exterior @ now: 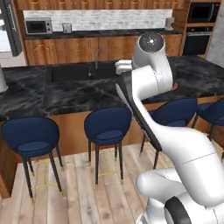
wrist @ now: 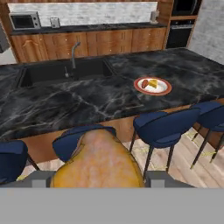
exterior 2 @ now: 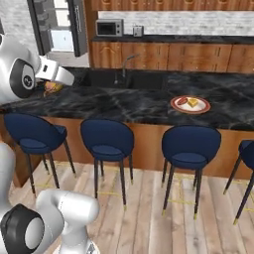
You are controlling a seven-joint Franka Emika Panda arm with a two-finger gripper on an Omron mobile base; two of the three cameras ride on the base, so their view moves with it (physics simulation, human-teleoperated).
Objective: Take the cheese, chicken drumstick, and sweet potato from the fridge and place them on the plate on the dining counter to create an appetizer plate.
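- Presently, the two-finger gripper [wrist: 99, 177] is clamped on the golden-brown rounded chicken drumstick [wrist: 99, 159], which bulges up between the two finger tips at the bottom of the hand view.
- From the right base view, the gripper [exterior 2: 51, 88] and a glimpse of that drumstick [exterior 2: 50, 87] sit at the far left end of the long black marble dining counter [exterior 2: 124, 105], over its edge.
- On that counter, well to the right of the gripper, rests the round white plate with the broad red rim [wrist: 162, 90], near the counter's stool-side edge.
- Lying on the plate are the yellow-orange blocky cheese wedge [wrist: 152, 83] and, just beside it on its left, the reddish-orange oval sweet potato [wrist: 145, 83].
- Set into the counter's far side is a dark sink with a grey tap [wrist: 75, 52], left of the plate.
- Along the counter's near side stand blue stools [exterior 2: 107, 140] on a pale plank floor.
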